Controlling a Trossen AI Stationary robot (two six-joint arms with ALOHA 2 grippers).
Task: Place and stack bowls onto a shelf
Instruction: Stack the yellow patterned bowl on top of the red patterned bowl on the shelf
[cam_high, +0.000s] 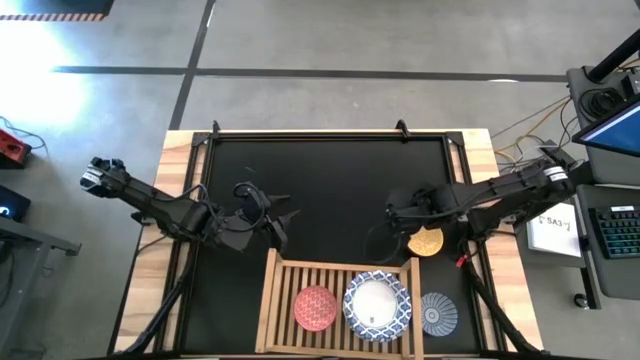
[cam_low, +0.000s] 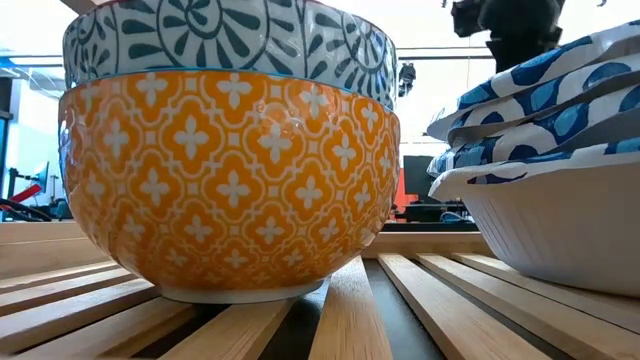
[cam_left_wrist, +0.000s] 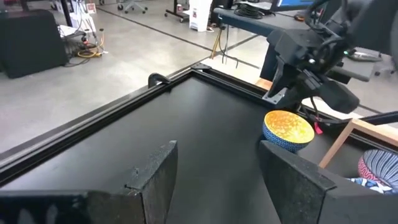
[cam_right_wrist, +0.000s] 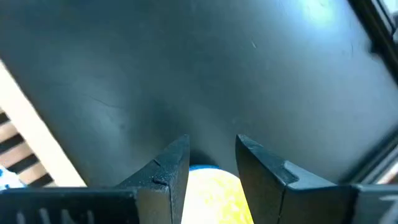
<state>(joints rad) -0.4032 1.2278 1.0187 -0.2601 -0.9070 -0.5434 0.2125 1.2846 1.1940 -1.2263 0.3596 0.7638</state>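
The right gripper (cam_right_wrist: 211, 163) reached for the yellow bowl's (cam_high: 426, 241) rim just beyond the shelf (cam_high: 340, 268) — likely for stacking; the left gripper (cam_left_wrist: 214, 168) waited, fingers spread.

Left tool (cam_high: 283, 222) hangs wide open mid-bench; right tool (cam_right_wrist: 211, 163), fingers half-closed, reaches in from the right.

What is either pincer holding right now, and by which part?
The right pincer holds nothing; it is near the yellow bowl, above the black mat. The left pincer is open and holds nothing.
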